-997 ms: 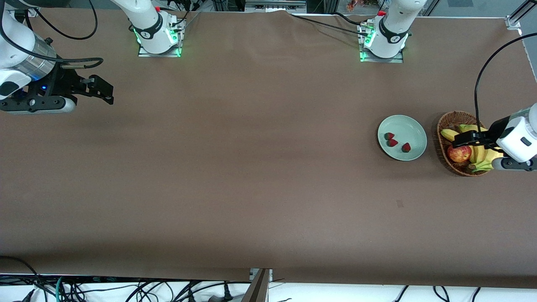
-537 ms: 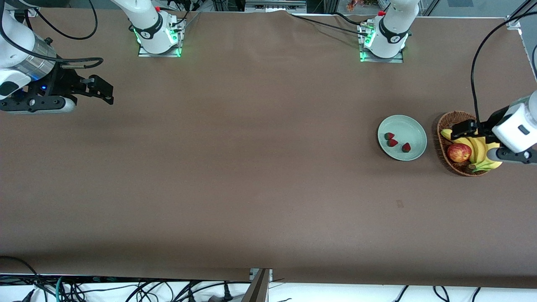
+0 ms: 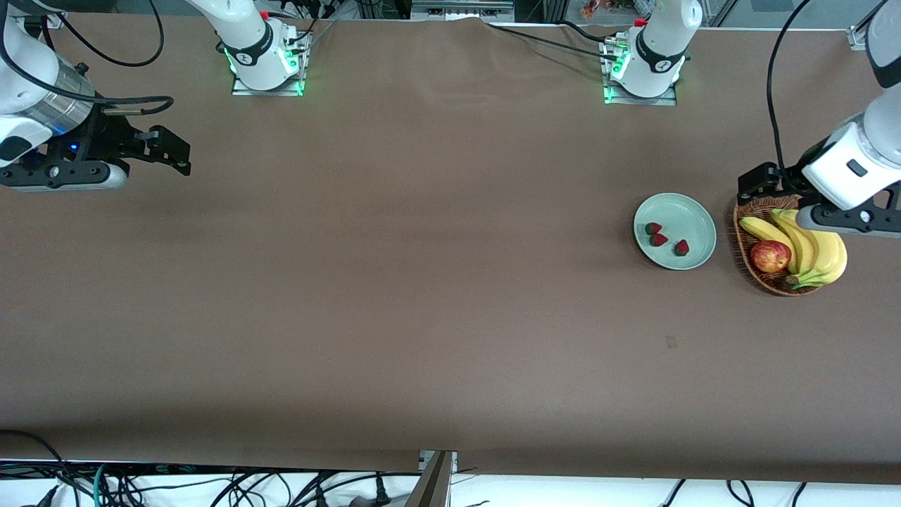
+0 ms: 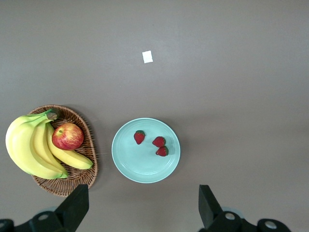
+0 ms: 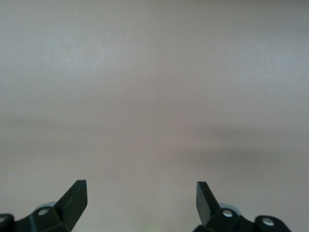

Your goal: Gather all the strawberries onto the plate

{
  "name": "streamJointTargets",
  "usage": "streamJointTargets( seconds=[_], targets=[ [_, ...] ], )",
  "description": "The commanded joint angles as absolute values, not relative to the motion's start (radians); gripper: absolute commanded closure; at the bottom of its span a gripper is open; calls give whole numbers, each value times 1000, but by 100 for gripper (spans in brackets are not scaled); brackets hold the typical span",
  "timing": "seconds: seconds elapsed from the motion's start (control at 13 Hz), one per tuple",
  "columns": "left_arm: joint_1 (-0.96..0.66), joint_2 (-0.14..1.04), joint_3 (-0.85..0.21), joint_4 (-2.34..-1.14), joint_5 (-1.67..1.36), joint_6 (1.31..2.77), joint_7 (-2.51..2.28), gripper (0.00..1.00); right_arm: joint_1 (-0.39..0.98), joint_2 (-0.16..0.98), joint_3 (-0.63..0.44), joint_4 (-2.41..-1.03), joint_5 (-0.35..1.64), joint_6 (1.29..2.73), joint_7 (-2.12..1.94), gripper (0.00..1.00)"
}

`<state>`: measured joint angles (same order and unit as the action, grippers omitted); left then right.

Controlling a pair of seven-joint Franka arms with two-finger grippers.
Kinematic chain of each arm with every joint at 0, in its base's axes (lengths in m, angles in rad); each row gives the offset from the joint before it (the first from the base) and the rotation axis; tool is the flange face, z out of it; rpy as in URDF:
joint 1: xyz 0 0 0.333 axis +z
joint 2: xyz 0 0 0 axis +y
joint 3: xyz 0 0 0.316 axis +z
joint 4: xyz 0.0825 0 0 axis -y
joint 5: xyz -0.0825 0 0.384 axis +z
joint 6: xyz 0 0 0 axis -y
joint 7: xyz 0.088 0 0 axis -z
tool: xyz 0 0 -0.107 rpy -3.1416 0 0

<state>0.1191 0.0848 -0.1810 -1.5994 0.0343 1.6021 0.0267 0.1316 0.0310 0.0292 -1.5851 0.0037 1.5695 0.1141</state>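
While the pale green plate (image 3: 693, 211) sits at the middle right of the front view, toward the left arm's end of the table, all three strawberries (image 3: 658, 239) lie inside it: two close together by the rim and a third (image 3: 681, 247) a little apart, nearer the front camera. Just beside the plate, closer still to that end of the table, a brown wicker basket (image 3: 746, 211) holds a bunch of yellow bananas (image 3: 816, 246) and a red apple (image 3: 770, 256); plate and basket do not touch. Lower in the frame, a small pale mark (image 3: 670, 341) shows on the brown table cover (image 3: 422, 282). Up in the air over the basket's upper edge hangs the left gripper (image 3: 757, 184), its jaws spread wide and holding nothing, with a black cable looping above it. At the upper left of the frame the right gripper (image 3: 172, 151) waits over bare cloth, jaws likewise wide and empty.
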Motion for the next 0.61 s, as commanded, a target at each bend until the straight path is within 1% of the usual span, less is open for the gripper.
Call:
streamJointTargets(
  seconds=[0.0, 0.08, 0.23, 0.54],
  targets=[
    [63, 23, -115, -1669, 2, 1632, 37, 0, 124, 32, 37, -1572, 2, 1566, 117, 0],
    [51, 23, -94, -1663, -18, 1629, 25, 0, 124, 32, 37, -1572, 2, 1566, 117, 0],
    [55, 25, -92, -1655, -31, 1611, 25, 0, 124, 32, 37, -1572, 2, 1566, 117, 0],
    [63, 25, -91, -1644, -55, 1620, 23, 0, 124, 32, 37, -1572, 2, 1566, 117, 0]
  ],
)
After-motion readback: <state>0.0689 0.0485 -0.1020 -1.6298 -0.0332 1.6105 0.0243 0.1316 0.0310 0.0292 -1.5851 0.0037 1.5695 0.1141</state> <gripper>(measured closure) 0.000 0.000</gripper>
